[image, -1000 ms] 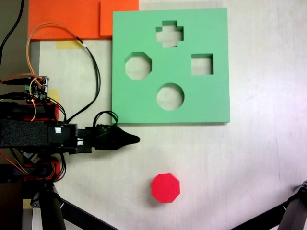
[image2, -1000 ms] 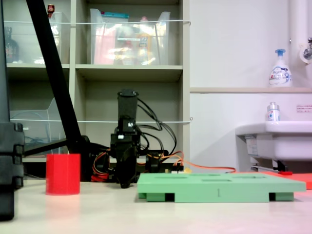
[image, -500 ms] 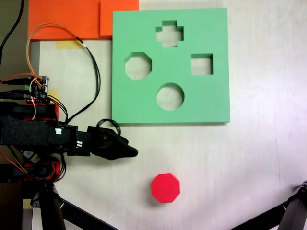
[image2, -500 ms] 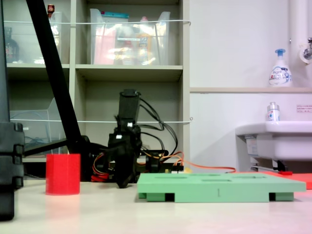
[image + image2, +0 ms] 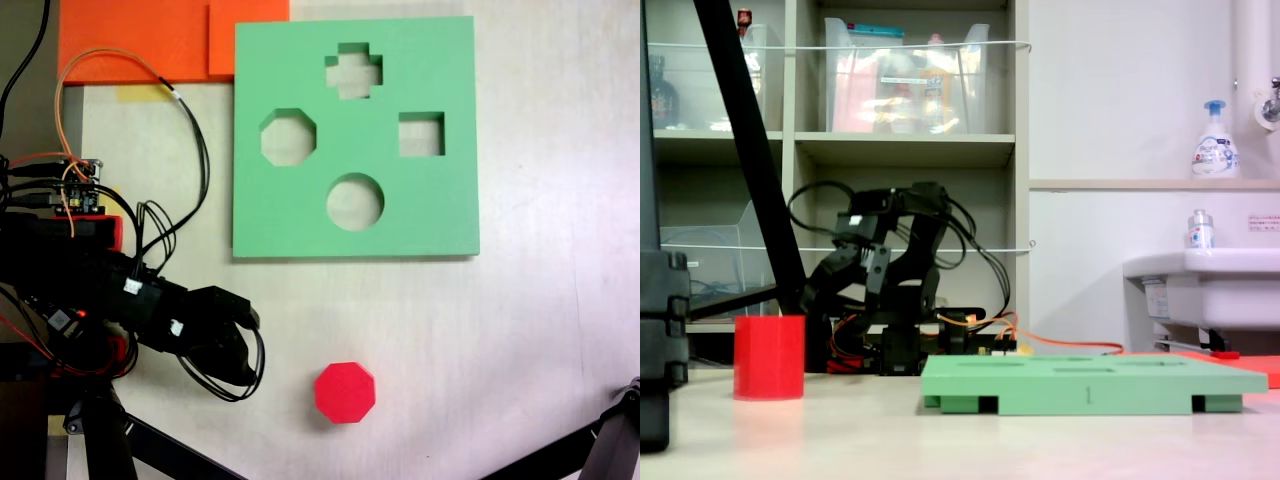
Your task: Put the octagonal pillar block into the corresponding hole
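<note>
Step in hand, as a guess: reaching for the octagonal pillar block (image 5: 345,392), not yet grabbing it. Red block stood upright on the bare worktop (image 5: 530,330) in the first exterior view, at about 6 o'clock from the green foam board (image 5: 440,215), well apart from it. Pincer (image 5: 238,352) sat near the block at its 9 o'clock, not touching. Could not tell if the pincer was open or closed; too dark and bunched with wires. Nothing held, as far as could be seen.

Next move, most likely: swing toward 3 o'clock, come down over the block, squeeze its flat sides. Then carry it toward 12 o'clock to the corresponding hole (image 5: 288,137), the eight-sided one at the board's 9 o'clock side, not the round hole (image 5: 355,201).

Plenty of open room around the block. Board's near edge raised above the worktop in the second exterior view, so lift high enough to clear it
</note>
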Controlling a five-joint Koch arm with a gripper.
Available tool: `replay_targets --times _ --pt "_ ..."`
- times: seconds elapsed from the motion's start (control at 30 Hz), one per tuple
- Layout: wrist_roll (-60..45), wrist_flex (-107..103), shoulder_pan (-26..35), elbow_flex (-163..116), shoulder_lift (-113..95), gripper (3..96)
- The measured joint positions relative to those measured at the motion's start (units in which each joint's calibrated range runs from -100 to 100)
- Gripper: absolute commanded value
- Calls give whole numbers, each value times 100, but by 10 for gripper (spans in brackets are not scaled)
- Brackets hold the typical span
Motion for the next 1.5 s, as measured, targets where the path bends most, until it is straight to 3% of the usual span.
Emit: replay_targets --times 0.1,0.27,0.47,0.73,0.87,1.5 --pt "142 -1106 -5 1538 588 432" --pt "274 -4112 -10 5517 4036 437" --pt "278 -4356 -34 6634 5458 450" --pt "283 -4356 -5 7418 6772 816" --pt "283 -4356 -5 7810 7592 956" --pt "371 -4356 20 7888 9973 952"
